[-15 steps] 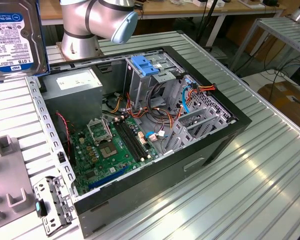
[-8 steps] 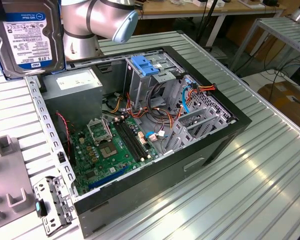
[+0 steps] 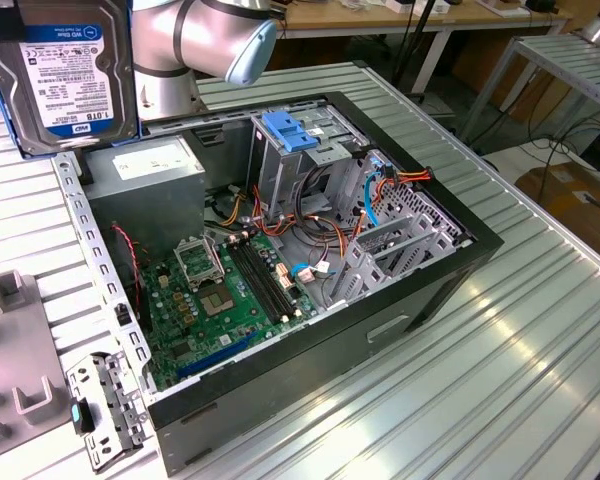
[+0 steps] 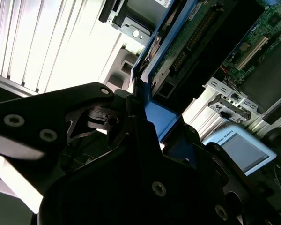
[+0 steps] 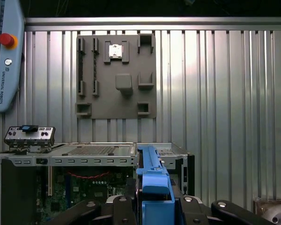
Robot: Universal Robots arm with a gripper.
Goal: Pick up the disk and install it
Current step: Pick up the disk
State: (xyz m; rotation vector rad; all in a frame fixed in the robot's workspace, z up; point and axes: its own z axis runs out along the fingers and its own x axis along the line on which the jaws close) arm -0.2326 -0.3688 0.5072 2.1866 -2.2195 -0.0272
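jaws closed on a blue rail of the disk point(image 5: 152, 173), a flat silver-grey metal hard drive with white-and-blue label; the black gripper point(image 5: 154, 199) carries it edge-on. in the exterior view it hangs at upper left, not yet in the open black computer case point(image 3: 280, 385). farther in, the upright grey metal cage point(image 3: 270, 180) stands among orange cables point(image 3: 405, 178): a tilted rail could jam or snag there.

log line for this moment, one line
phase: holding | gripper: shut on disk, blue rail | disk: in air, outside open computer case | installed: no
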